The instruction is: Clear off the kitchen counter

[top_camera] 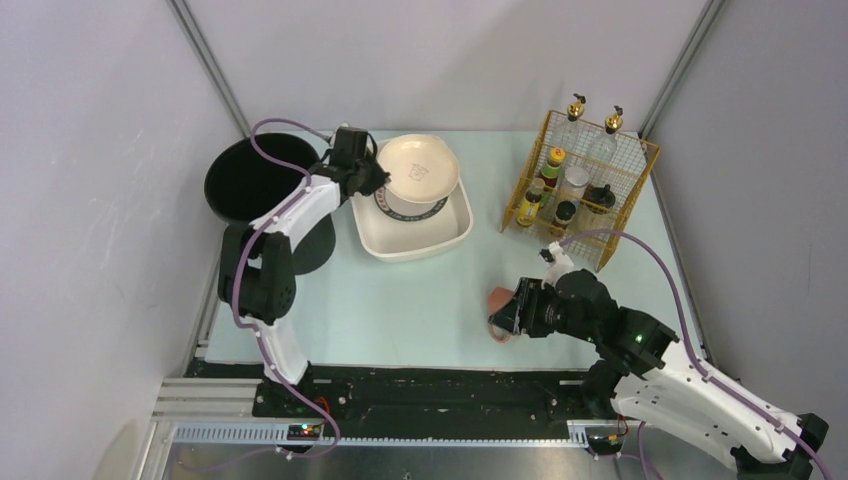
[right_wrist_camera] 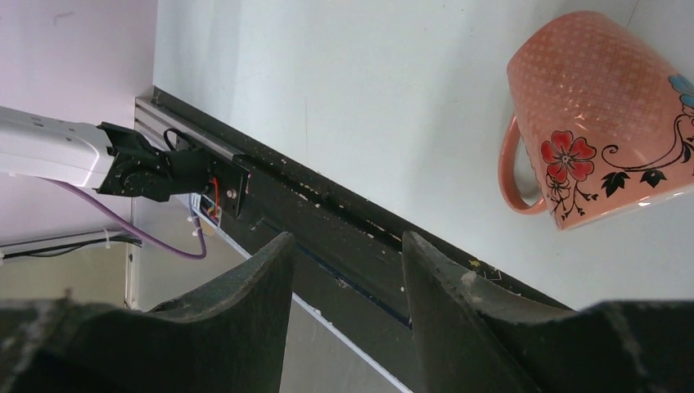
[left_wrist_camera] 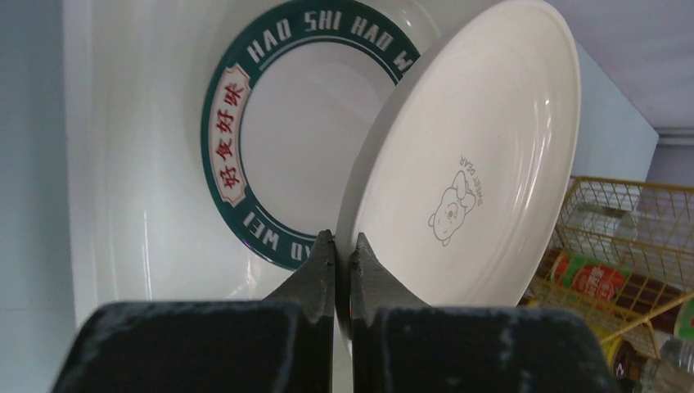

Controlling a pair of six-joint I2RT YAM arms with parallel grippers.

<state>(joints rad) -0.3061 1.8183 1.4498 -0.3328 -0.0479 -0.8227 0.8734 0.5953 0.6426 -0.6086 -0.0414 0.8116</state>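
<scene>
The tabletop (top_camera: 400,300) is pale mint-green and smooth, with a black rail (top_camera: 420,378) along its near edge. It runs from the arms' bases to the far wall.

The clearing is judged to be about midway. A white tub (top_camera: 455,235) stands at the far middle, and a green-rimmed plate (left_wrist_camera: 237,164) with lettering on its band is already laid in it. A cream plate (left_wrist_camera: 466,164) bearing a small bear drawing is held tilted over the tub. Its rim is pinched between the closed fingers of the left pincer (left_wrist_camera: 342,246), so it has not yet been set down.

A pink flowered mug (right_wrist_camera: 606,115) is left on the tabletop at the near right. The right pincer (right_wrist_camera: 348,241) is seen just beside it with its fingers spread apart and nothing between them, so the mug is not yet grasped.

A yellow wire rack (top_camera: 580,190) filled with bottles (top_camera: 553,163) stands at the far right. Whether it is meant to be removed cannot be told. A black bin (top_camera: 245,180) is seen at the far left corner.
</scene>
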